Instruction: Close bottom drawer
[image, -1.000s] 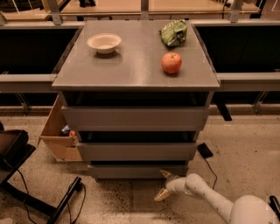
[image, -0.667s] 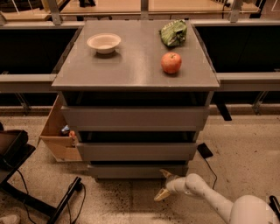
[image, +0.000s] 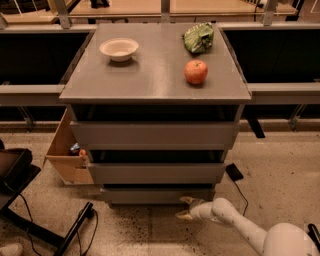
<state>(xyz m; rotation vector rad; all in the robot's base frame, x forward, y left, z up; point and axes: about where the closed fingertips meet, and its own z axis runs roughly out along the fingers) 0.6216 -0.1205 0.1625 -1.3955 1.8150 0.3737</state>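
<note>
Camera view looked down on the grey cabinet from the front, and from where I stood the bottom drawer (image: 150, 195) was the lowest and narrowest of the three fronts, just above the speckled floor. A dark slit showed over its plain panel, so I judged it was not fully home.

The claw (image: 182, 208) hung low before the right end of that panel, its two pale fingers spread apart and holding nothing. The upper finger lay right by the panel's lower edge (whether it actually touched, I could not tell). The white arm (image: 235, 226) reached in from the lower right corner, close to the floor.

To my eye the step in hand was the push itself, or the last lining-up before it. With no handle to take, the next move called for a flat, straight shove into the cabinet, with the fingers set squarely on the panel. Pressing so near the right end could skew the drawer in its runners, so a contact nearer the middle looked the safer choice.

Up on the tabletop (image: 150, 80) a white bowl (image: 119, 49), a red apple (image: 196, 71) and a crumpled green bag (image: 198, 38) sat well out of the way. A cardboard box (image: 65, 160) stood beside the cabinet's left flank.
</note>
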